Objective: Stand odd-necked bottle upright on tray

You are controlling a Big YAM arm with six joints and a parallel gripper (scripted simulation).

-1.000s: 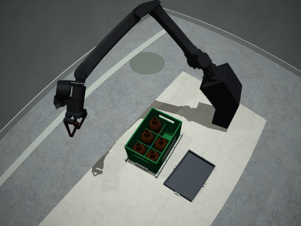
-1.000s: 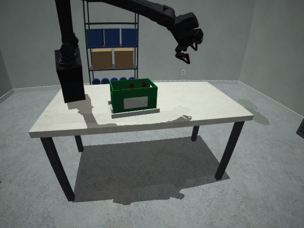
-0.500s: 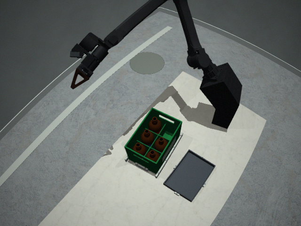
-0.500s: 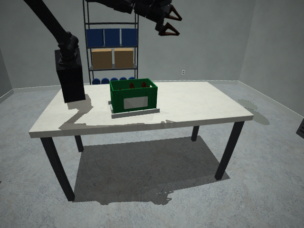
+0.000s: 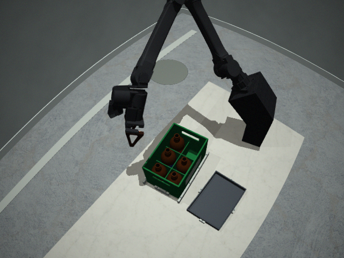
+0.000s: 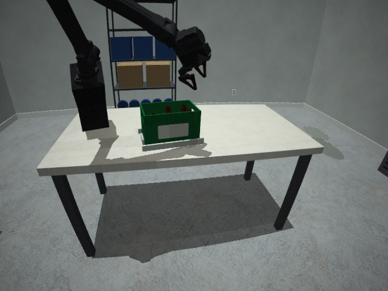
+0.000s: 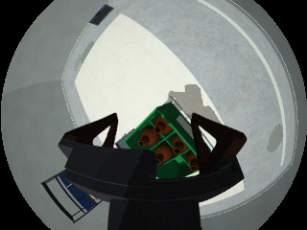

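Observation:
A green crate stands on the white table and holds several brown bottles upright in its cells; one cell at the far right corner is empty. The bottle necks look alike at this size. The dark grey tray lies flat beside the crate, to its right in the overhead view. My gripper is open and empty, high in the air, up and to the left of the crate. In the side view it hangs well above the crate. In the wrist view the crate shows between my fingers, far below.
The arm's black base box stands on the table behind the crate. A shelf rack with boxes stands behind the table. The crate rests on a pale grey base plate.

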